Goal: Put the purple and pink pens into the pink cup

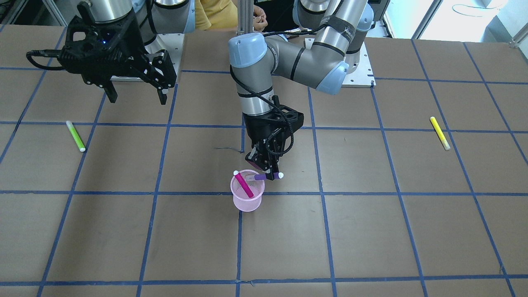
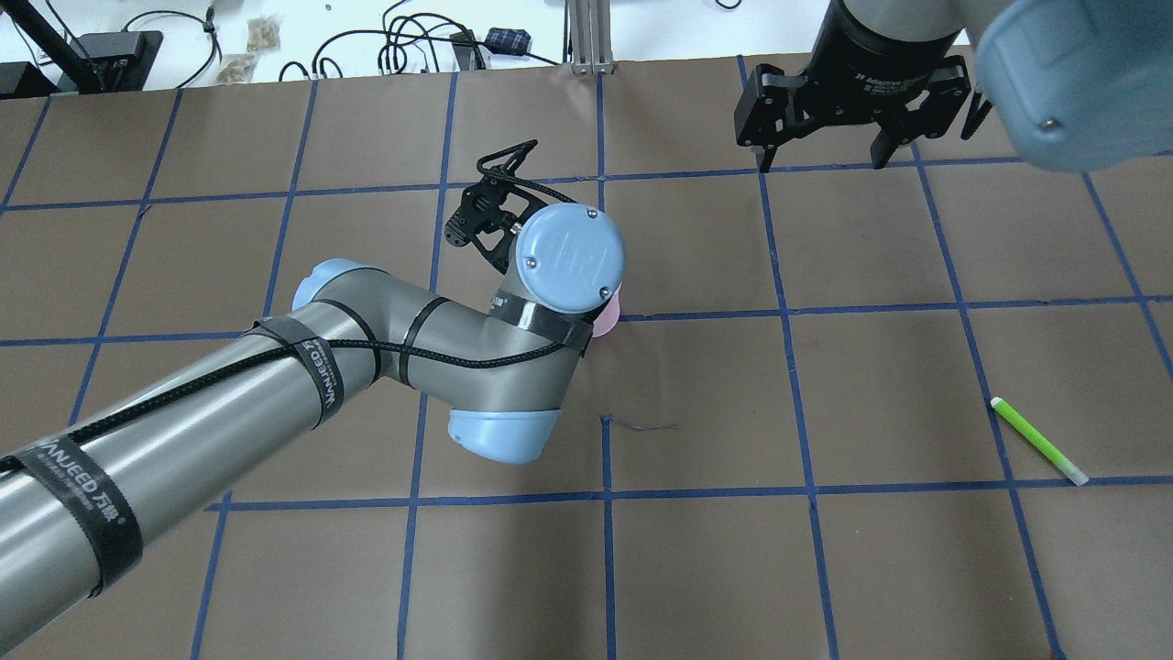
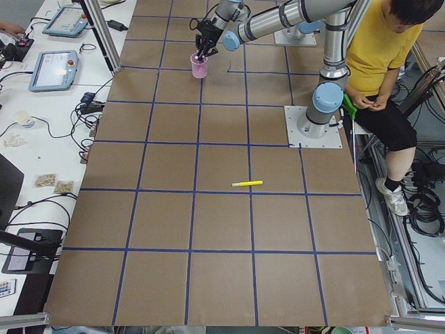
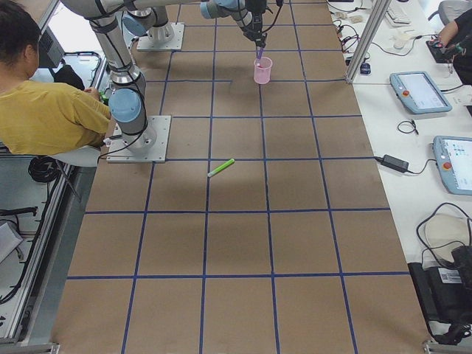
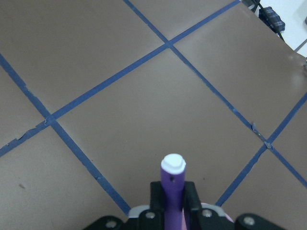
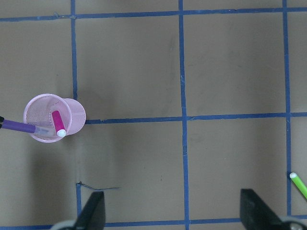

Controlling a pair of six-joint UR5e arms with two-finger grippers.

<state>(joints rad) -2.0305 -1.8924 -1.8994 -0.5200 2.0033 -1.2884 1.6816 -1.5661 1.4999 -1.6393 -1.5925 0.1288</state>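
1. Table [image 1: 371, 231]: brown surface ruled into squares by blue tape lines.

2. Left arm [image 1: 288, 62]: reaches out to the middle of the table, wrist pointing down above the cup.

3. Right arm [image 1: 111, 12]: held high near its base, well apart from the cup.

4. Operator [image 3: 379, 42]: yellow shirt, seated behind the robot bases.

5. Right gripper [image 1: 138, 99]: fingers spread wide, nothing between them, hanging above the table.

6. Left gripper [image 1: 270, 172]: fingers closed tight on the purple pen, gripping it close to its white cap, just beside and above the cup's rim.

7. Pink cup [image 1: 246, 204]: mesh, upright, mouth open, standing at a crossing of tape lines near the table's middle.

8. Purple pen [image 1: 260, 177]: held at a slant. The white cap points away from the cup and the other end reaches over the rim into the mouth. Whether it touches the rim cannot be told; the right wrist view shows it only crossing the rim.

9. Pink pen [image 1: 243, 185]: inside the cup, leaning, white-capped end up at the rim.

10. Green pen [image 1: 76, 136]: lying flat on the table on the robot's right side, well apart from the cup.

11. Yellow pen [image 1: 439, 133]: lying flat on the robot's left side, well apart from the cup.
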